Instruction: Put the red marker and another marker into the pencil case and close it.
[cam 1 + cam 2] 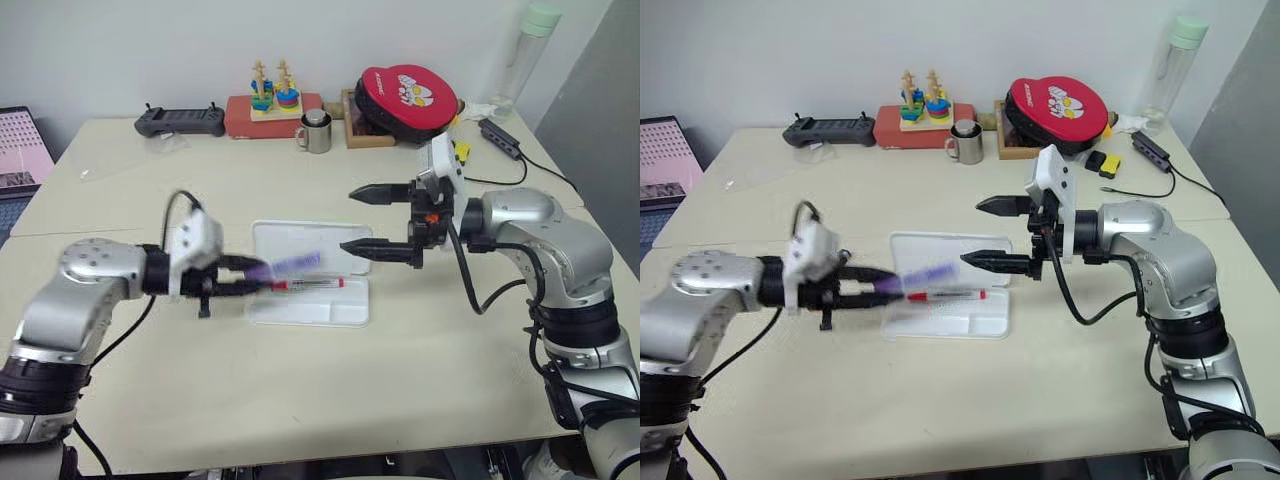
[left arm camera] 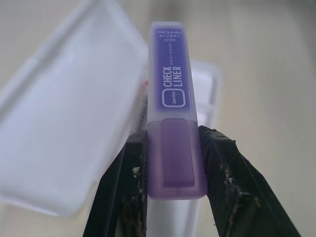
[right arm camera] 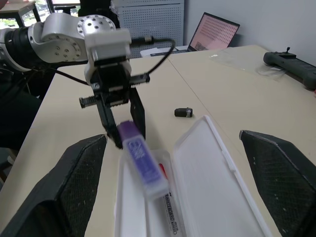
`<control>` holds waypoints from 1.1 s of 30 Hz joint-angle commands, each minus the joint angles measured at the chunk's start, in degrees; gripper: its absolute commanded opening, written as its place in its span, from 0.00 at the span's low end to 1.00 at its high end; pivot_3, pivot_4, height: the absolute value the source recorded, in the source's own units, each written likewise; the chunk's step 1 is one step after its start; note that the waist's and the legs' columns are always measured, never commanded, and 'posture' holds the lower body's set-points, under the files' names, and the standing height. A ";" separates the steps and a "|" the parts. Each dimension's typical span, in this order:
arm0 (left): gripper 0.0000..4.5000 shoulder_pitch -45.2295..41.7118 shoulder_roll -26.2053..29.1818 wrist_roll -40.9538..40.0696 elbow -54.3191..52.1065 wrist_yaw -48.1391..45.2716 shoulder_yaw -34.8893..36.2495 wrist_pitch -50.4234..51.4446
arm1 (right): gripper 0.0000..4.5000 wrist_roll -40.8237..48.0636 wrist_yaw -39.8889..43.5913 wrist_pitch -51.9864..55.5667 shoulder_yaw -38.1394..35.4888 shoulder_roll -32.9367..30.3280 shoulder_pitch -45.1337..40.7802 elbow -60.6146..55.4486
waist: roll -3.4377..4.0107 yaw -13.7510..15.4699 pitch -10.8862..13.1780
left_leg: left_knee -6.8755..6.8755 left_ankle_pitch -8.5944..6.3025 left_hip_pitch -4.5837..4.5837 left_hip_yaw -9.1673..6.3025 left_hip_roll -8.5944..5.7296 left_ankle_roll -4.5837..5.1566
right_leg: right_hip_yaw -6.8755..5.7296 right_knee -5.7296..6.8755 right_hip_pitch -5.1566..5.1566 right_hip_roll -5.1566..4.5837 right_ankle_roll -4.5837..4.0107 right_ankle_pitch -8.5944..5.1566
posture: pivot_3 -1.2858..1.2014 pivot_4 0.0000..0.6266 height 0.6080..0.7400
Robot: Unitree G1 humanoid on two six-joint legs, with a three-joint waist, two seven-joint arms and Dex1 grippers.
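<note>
The white pencil case lies open mid-table, its lid folded flat toward the back. The red marker rests inside the near half. My left gripper hovers over the case's left end, shut on the cap of the lavender-purple marker, which sticks out over the case. The left wrist view has that marker clamped between both fingers. My right gripper hangs open and empty above the case's right end, pointing left.
Along the back edge stand a black controller, a red box with a stacking toy, a metal mug, a red round pouch and a bottle. A laptop is far left. A small dark stub lies beside the case.
</note>
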 commanded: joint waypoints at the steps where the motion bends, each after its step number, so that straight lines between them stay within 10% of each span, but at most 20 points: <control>1: 0.27 -4.23 0.12 2.96 3.40 -5.45 -2.66 -6.17 | 1.00 1.16 -1.17 1.18 0.68 -0.84 1.30 -4.75 | 0.00 -0.01 0.00 | 0.00 0.00 -0.01 0.00 -0.01 0.00 | -0.01 -0.01 0.00 0.00 0.00 0.00 | 0.52 0.24 1.00; 21: 0.27 -10.87 -3.57 14.75 15.55 -8.57 -9.77 -14.01 | 1.00 1.88 -4.24 3.73 3.23 -2.78 6.63 -10.89 | -0.02 0.11 0.00 | 0.03 0.00 -0.02 -0.01 -0.04 0.01 | -0.10 0.01 0.00 0.00 0.00 0.00 | 0.52 0.24 1.00; 33: 0.82 -9.92 -4.84 3.28 7.05 -3.41 -0.09 2.21 | 1.00 2.70 -4.28 3.27 2.62 -2.58 6.42 -10.33 | -0.04 0.11 0.00 | 0.05 0.00 -0.04 -0.04 -0.04 0.01 | -0.10 0.02 0.00 0.00 0.00 0.00 | 0.52 0.24 1.00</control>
